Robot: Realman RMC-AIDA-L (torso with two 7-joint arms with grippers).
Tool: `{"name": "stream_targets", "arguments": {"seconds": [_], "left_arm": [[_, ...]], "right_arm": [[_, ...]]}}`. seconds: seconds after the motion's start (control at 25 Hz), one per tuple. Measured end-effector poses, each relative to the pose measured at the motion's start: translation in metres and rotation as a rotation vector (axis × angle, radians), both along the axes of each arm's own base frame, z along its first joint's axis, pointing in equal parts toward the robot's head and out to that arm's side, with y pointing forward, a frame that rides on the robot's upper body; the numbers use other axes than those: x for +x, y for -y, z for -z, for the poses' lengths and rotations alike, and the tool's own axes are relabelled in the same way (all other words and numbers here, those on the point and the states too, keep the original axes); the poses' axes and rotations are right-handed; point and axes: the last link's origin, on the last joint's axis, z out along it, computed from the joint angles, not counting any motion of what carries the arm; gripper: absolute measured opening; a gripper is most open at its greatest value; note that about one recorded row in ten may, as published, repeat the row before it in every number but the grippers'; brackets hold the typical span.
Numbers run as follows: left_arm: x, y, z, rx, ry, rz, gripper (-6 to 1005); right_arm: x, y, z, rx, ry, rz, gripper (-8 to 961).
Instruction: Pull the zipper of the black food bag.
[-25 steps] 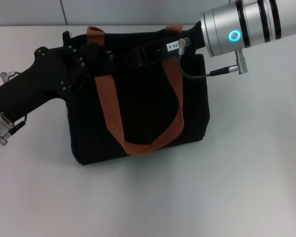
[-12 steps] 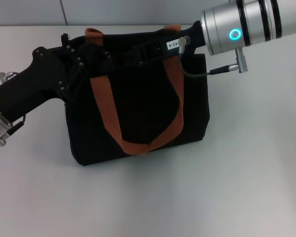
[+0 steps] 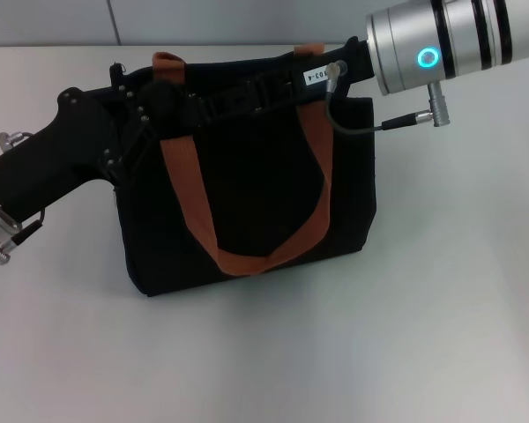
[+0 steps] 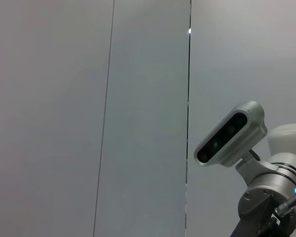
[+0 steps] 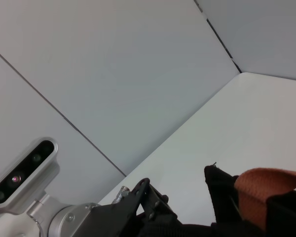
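Observation:
The black food bag [image 3: 256, 203] stands upright on the white table, its rust-brown handles [image 3: 189, 203] hanging down its front. My left gripper [image 3: 154, 101] is at the bag's top left corner, black against the black fabric. My right gripper [image 3: 238, 95] reaches in from the right and lies along the bag's top edge, near the middle. The silver zipper pull is hidden among the grippers and fabric. The right wrist view shows a brown handle [image 5: 266, 185], the bag's corner [image 5: 222, 192] and the left gripper [image 5: 143, 207] beside it.
The white table [image 3: 379, 335] extends in front of the bag and to its right. A grey panelled wall [image 4: 89, 118] stands behind. The left wrist view shows only that wall and the right arm's wrist camera [image 4: 229, 133].
The right arm has shifted slightly to the right along the bag's top edge. The bag's top left corner and the left arm have stayed in place.

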Motion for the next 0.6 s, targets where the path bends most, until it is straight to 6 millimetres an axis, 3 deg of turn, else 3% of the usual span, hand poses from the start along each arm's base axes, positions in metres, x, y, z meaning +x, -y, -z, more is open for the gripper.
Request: {"name": "stream_targets", "arguments": {"seconds": [0.32, 0.52, 0.6], "left_arm": [[-0.0001, 0.0003, -0.0004, 0.004, 0.003, 0.001, 74], [-0.0003, 0.0009, -0.0001, 0.002, 0.003, 0.001, 78], [-0.0002, 0.0011, 0.0003, 0.001, 0.002, 0.002, 79]], "right_arm": [[0.0015, 0.0005, 0.0001, -0.003, 0.006, -0.001, 405], [0.0020, -0.0016, -0.0032, 0.007, 0.007, -0.001, 315], [0.0021, -0.0019, -0.0035, 0.007, 0.008, -0.001, 220]]}}
